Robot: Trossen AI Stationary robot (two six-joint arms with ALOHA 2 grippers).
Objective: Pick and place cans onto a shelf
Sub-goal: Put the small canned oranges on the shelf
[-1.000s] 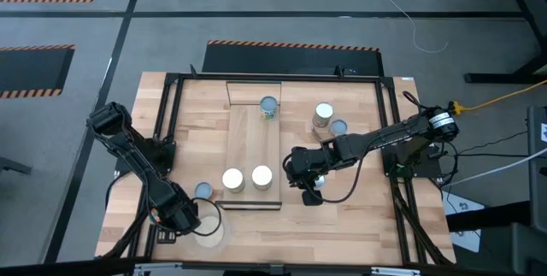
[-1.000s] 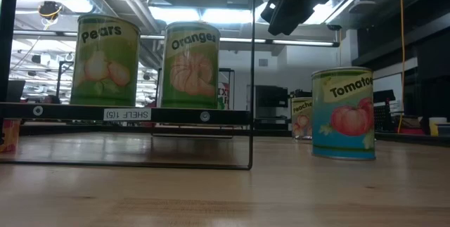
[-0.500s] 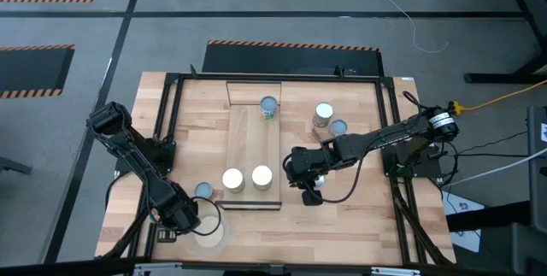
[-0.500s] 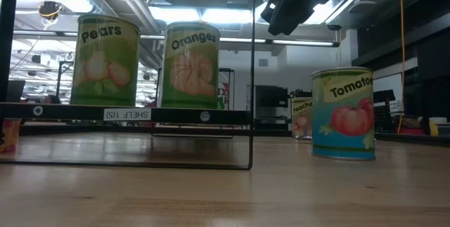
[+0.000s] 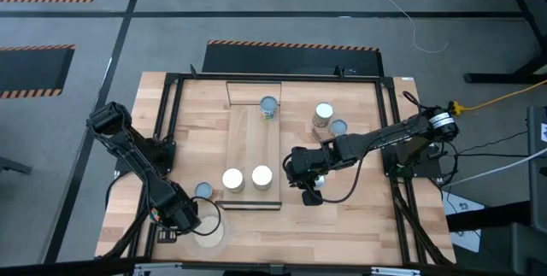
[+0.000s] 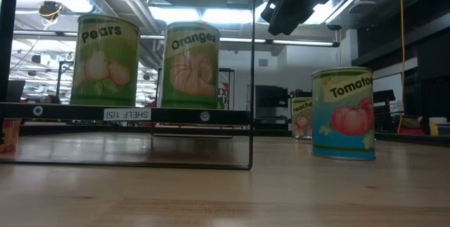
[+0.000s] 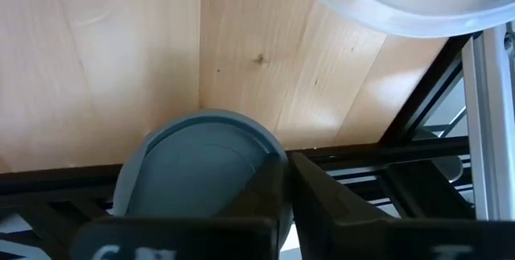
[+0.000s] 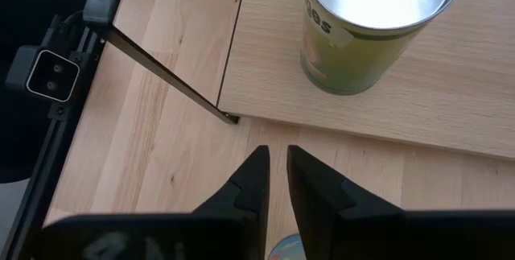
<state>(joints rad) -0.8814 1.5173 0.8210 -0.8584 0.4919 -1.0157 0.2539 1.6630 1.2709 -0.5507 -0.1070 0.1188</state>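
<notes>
The shelf [image 5: 254, 139] is a pale board raised on a black frame [image 6: 126, 114]. Two white-topped cans stand at its near end, Pears [image 6: 107, 62] and Oranges [image 6: 190, 65], and a blue-grey-topped can [image 5: 268, 105] at its far end. My right gripper [image 5: 295, 176] hangs high [image 6: 292, 13] just right of the shelf's near corner, slightly open and empty [image 8: 273, 151], beside a Tomato can [image 6: 342, 113] on the table. My left gripper [image 5: 181, 214] is low at the near left. A blue-grey can top [image 7: 201, 163] shows close against it and is partly hidden by it.
Two more cans [image 5: 323, 115] [image 5: 338, 127] stand on the table right of the shelf's far half, and one [image 5: 203, 190] left of its near end. A round pale dish [image 5: 210, 227] sits by my left gripper. Black frame rails [image 5: 162, 122] edge the table.
</notes>
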